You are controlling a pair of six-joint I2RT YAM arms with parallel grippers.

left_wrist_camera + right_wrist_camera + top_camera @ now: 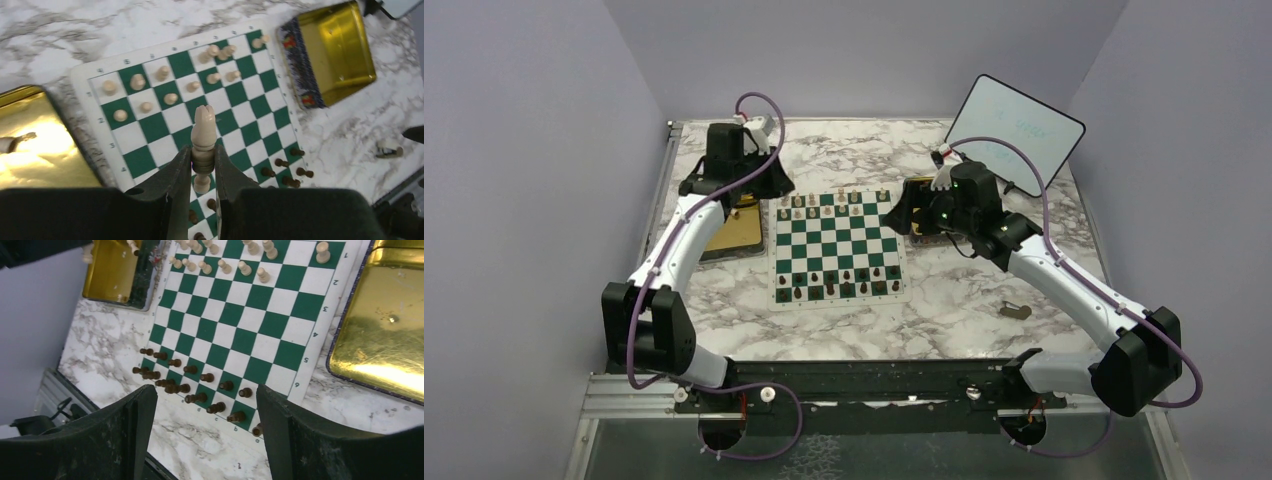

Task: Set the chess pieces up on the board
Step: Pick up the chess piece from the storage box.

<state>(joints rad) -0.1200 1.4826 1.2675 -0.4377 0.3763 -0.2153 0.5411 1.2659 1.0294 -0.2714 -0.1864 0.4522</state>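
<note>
- Risk: the left jaws clench a cream piece [203, 132] just below its head, so it may pivot or slip while being lowered.
- Risk: the set cream pieces [137, 81] stand crowded on the board's far rows, and descending jaws could topple them.
- Right jaws: spread and empty.
- Board [836, 240]: flat, green-and-white checks, at mid-bench. Dark pieces [200, 377] occupy its near rows.

**Layout.** Board [836, 250] at the centre of the table [944, 325]. Far chess pieces [138, 81] stand on its rear rows and near chess pieces [226, 385] along its front rows. Left tray [736, 238] lies just beside the board's left edge, right tray [345, 55] beside its right edge. Whiteboard [1016, 130] stands behind the right tray.
</note>
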